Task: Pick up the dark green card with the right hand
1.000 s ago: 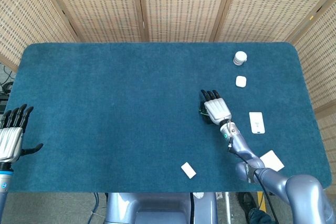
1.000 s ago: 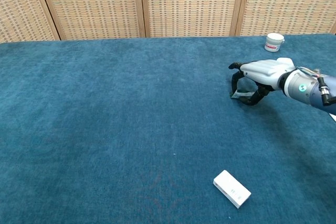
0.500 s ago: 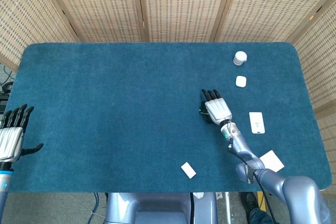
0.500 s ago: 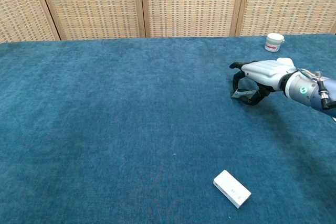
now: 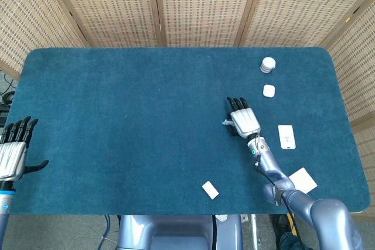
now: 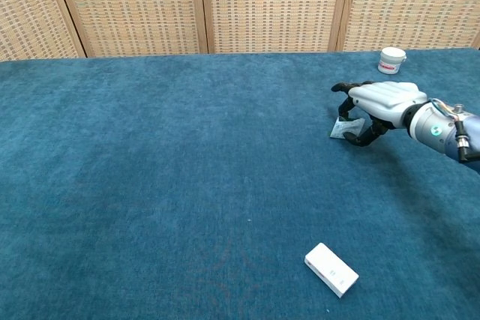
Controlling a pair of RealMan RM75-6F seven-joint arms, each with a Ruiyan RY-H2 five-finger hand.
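My right hand (image 5: 243, 120) is right of the table's middle, palm down, with its fingers curled over the dark green card (image 6: 346, 127). In the chest view the right hand (image 6: 379, 103) pinches the card between thumb and fingers. The card is tilted, and its far edge is raised off the blue cloth so a paler face shows. From the head view only a sliver of the card (image 5: 225, 123) sticks out at the hand's left side. My left hand (image 5: 12, 153) hangs open off the table's left front edge, holding nothing.
A white jar (image 5: 268, 64) and a small white square (image 5: 269, 91) lie beyond the right hand. A white card (image 5: 286, 136) lies to its right. Another white card (image 5: 303, 179) and a small white box (image 5: 210, 189) sit near the front edge.
The right hand has shifted slightly up and away, tipping the card so its pale face now shows. The left hand has not moved.
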